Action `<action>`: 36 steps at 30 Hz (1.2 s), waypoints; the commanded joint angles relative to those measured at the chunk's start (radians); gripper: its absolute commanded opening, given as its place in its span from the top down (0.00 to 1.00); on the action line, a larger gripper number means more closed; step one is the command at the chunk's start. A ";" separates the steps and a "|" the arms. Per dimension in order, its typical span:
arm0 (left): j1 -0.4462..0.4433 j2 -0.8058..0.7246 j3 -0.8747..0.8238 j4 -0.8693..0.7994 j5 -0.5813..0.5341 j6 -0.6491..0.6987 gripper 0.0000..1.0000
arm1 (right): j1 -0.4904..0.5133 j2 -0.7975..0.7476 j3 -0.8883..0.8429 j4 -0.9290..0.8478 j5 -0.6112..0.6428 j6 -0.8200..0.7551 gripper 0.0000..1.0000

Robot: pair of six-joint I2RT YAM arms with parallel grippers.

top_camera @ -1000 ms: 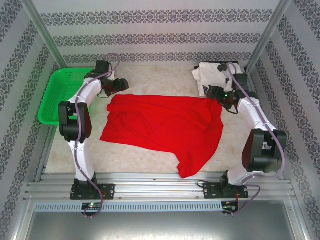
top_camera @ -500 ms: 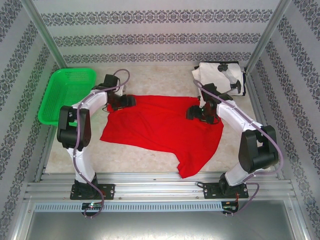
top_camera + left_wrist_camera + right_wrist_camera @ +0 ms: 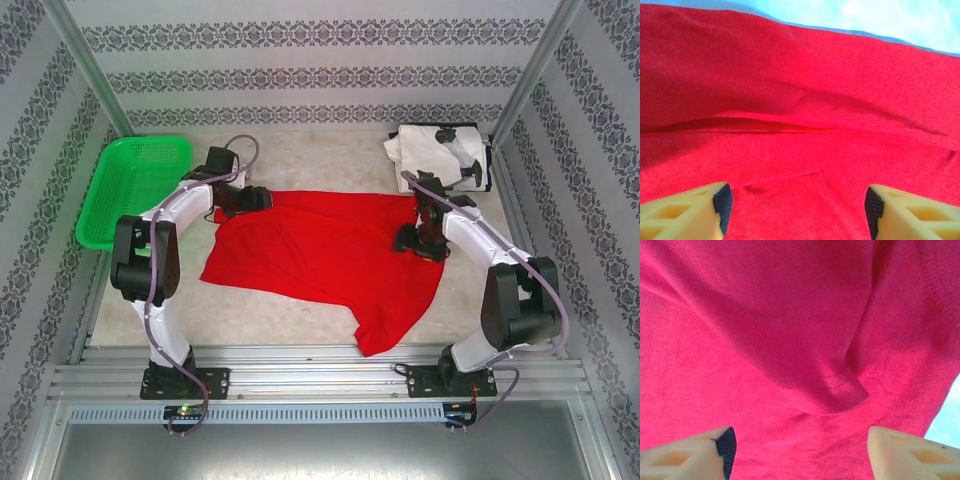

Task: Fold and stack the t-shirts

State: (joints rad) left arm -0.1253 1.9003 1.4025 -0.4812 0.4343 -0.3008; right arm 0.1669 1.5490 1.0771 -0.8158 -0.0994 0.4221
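Right end effector (image 3: pixel 407 240) now nearer — beige table (image 3: pixel 320 155)

No legible writing in any view

The red t-shirt (image 3: pixel 330 255), spread over the middle of the table (image 3: pixel 320 160), shows only plain red cloth from above and up close in both wrist views. The black marks on the white t-shirt (image 3: pixel 430 150) at the far right corner are too small to read as letters. The bands on the walls (image 3: pixel 320 80) are a repeating ornament, not script.
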 commanded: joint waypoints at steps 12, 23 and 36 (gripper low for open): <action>-0.011 -0.017 -0.010 0.032 -0.019 -0.016 0.29 | 0.170 0.168 0.162 -0.121 0.186 -0.134 0.42; -0.011 -0.108 0.025 0.041 -0.002 -0.021 0.24 | 0.183 0.377 0.308 -0.148 0.348 -0.244 0.51; -0.011 -0.219 0.064 0.009 -0.032 -0.034 0.15 | 0.090 0.372 0.362 -0.117 0.327 -0.283 0.99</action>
State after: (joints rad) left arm -0.1253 1.6981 1.4513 -0.4770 0.4160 -0.3233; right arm 0.2771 1.9522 1.4178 -0.9283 0.2493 0.1513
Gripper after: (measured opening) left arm 0.849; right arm 0.066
